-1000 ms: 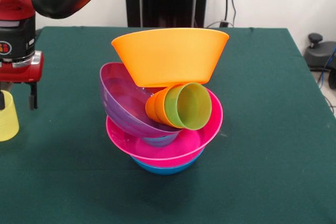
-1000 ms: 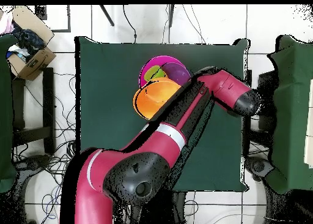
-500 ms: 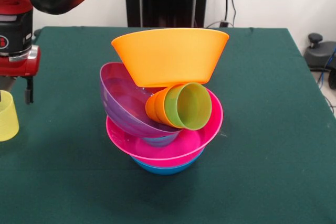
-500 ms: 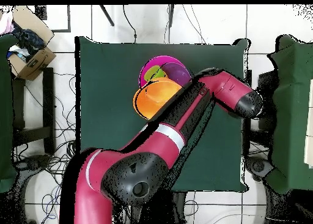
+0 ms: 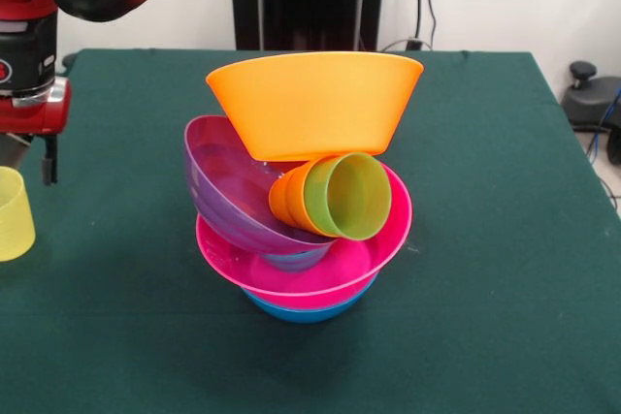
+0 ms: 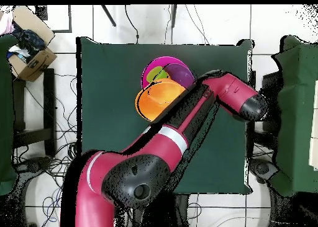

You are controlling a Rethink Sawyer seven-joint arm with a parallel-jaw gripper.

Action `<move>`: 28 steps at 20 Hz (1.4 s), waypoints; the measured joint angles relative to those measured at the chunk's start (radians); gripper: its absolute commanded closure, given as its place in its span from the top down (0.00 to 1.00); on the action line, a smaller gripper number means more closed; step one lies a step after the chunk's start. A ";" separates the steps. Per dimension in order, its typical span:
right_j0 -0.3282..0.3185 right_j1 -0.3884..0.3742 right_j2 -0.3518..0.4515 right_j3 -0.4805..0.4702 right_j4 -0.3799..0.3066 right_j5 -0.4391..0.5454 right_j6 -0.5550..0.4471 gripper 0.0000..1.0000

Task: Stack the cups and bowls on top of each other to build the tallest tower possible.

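1. Four bowls form the tower (image 5: 306,191) at mid-table (image 5: 505,239): blue bowl (image 5: 309,309) at the base, pink bowl (image 5: 315,264) in it, purple bowl (image 5: 228,191) tilted on edge inside the pink, orange bowl (image 5: 312,104) upright on top.
2. Green cup (image 5: 347,196), nested in the orange cup (image 5: 283,199), lies on its side, mouth toward the camera, between the orange and pink bowls.
3. Yellow cup (image 5: 14,212) stands well apart at the left edge of the front view.
4. Gripper (image 5: 44,157): above and just beside the yellow cup, apart from it; one finger (image 5: 47,160) shows. The fingers are spread wide.
5. Arm (image 6: 186,122) crosses the table in the overhead view, beside the tower.
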 measured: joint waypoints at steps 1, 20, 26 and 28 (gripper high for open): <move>0.000 0.000 0.000 0.000 0.000 0.000 0.000 1.00; 0.000 0.042 0.000 0.002 0.000 0.000 0.000 1.00; 0.000 0.063 0.000 0.001 0.000 0.000 0.000 1.00; -0.001 0.068 0.000 0.001 0.000 0.000 0.000 1.00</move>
